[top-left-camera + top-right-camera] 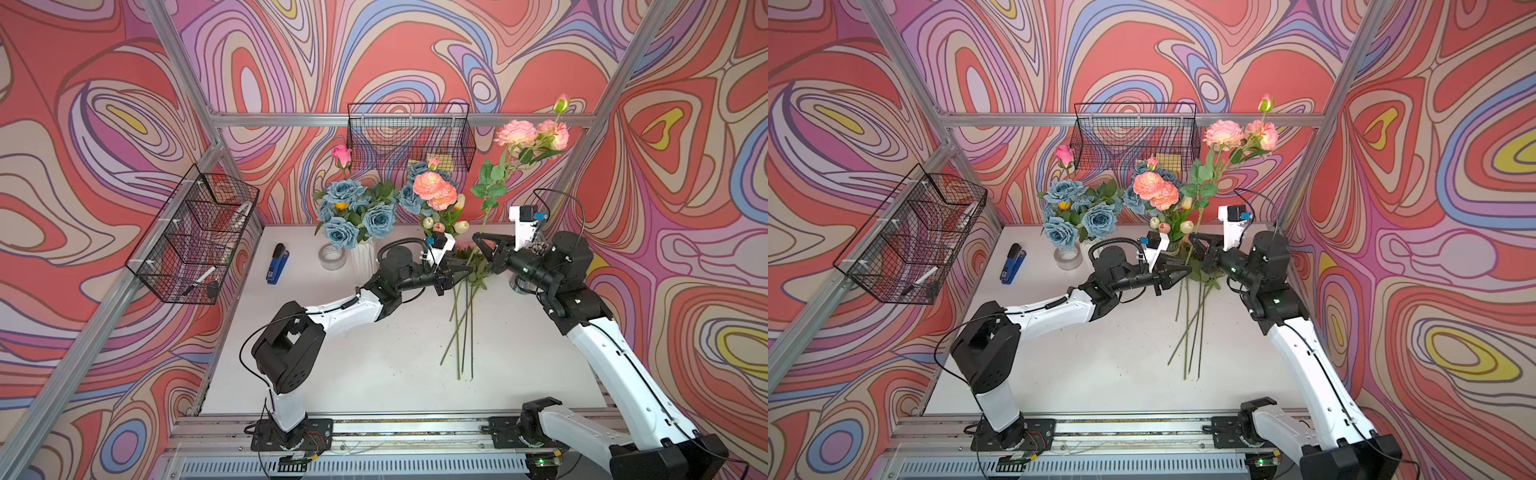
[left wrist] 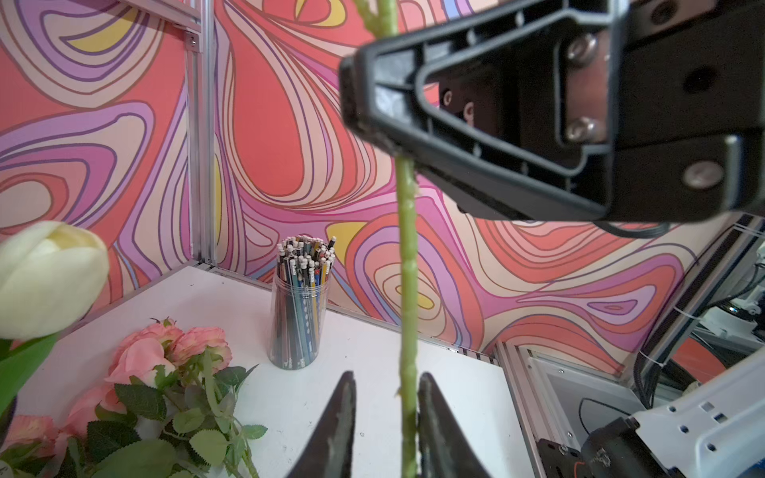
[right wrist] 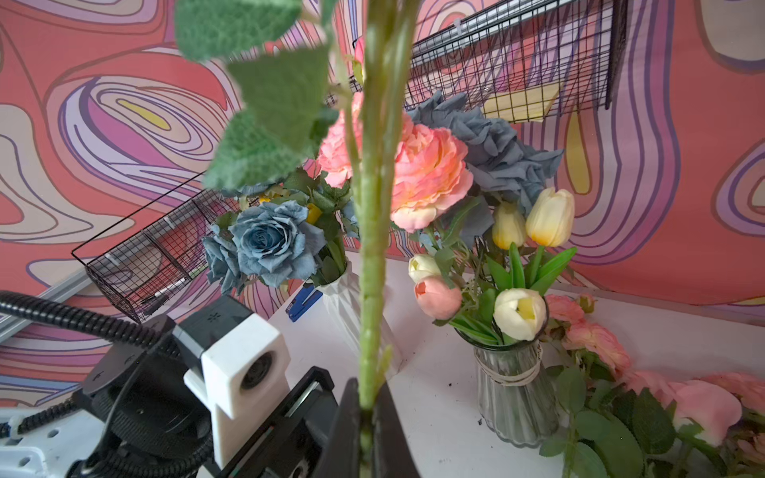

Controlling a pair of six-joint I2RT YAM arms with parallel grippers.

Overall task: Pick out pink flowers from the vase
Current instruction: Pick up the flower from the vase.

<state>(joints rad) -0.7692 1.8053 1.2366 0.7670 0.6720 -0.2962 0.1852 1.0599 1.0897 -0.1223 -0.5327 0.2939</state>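
**Top views.**
- Held spray (image 1: 530, 135): one, with two open pink blooms and one bud. It is raised upright over the bench (image 1: 332, 353), judged so that the stem clears the bouquets.
- Right jaws: closed on its stem.
- Left jaws: set at the same stem lower down, judged as a second support.
- Laid pink flowers (image 1: 464, 320): about four stems are counted, set aside on the bench as picked.
- Pink left standing: one pair of peach blooms (image 1: 435, 190) and one magenta rosebud (image 1: 342, 154).
- White vase (image 1: 365, 262): one.

**Left wrist.**
- The stem (image 2: 407, 289) is seen between the left jaws, with a gap on one side. It is not clamped yet.
- Pencil cup (image 2: 299, 302): one.

**Right wrist.**
- The stem is pinched by the right jaws.
- Glass vase (image 3: 513, 397): one.
- Cream tulips (image 3: 519, 312): four.
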